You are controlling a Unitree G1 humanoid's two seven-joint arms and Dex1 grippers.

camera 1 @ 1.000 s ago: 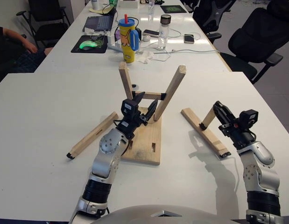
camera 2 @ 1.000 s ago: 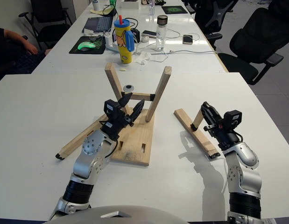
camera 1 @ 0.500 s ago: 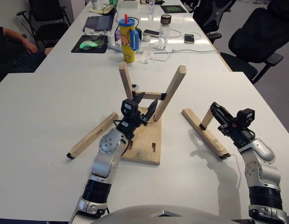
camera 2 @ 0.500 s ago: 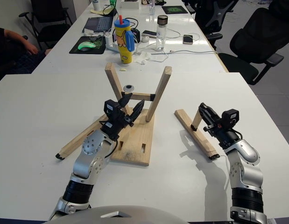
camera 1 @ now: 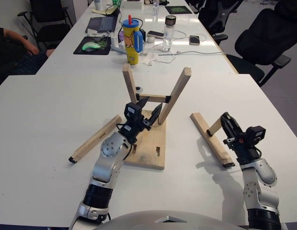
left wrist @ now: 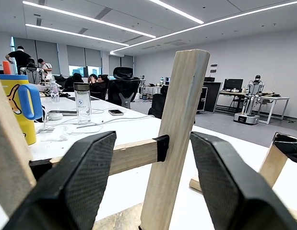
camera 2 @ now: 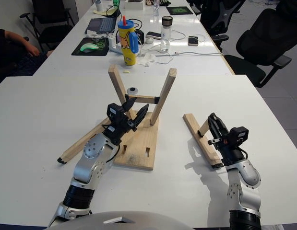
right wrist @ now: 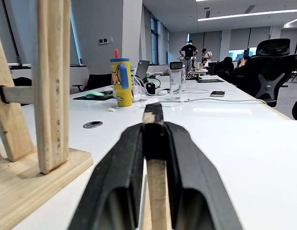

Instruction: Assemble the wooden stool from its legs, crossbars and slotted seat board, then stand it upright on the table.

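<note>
We see a flat seat board of pale wood lying on the smooth white counter, with small slots cut into it. Two square wooden legs stand in its far end and lean apart like a letter V: the left leg and the right leg. A thin crossbar with black ends joins them. The left gripper sits on the near side of that crossbar. Its black, bumpy jaws are wide apart and hold nothing. A loose leg with a black foot lies flat on the counter, to the left of the board. To the right of the board a flat leg lies on the counter, and a short bar sticks up from it at a slant. The right gripper has its smooth black jaws pressed tight on the short bar, one on each side. Farther off on the counter stand a yellow cup with a blue handle and a red straw, a clear bottle with a dark lid, an open laptop, and a green mouse on a black mat. A black office chair stands at the far right. The room behind is a big office with long bright lights on the ceiling.
</note>
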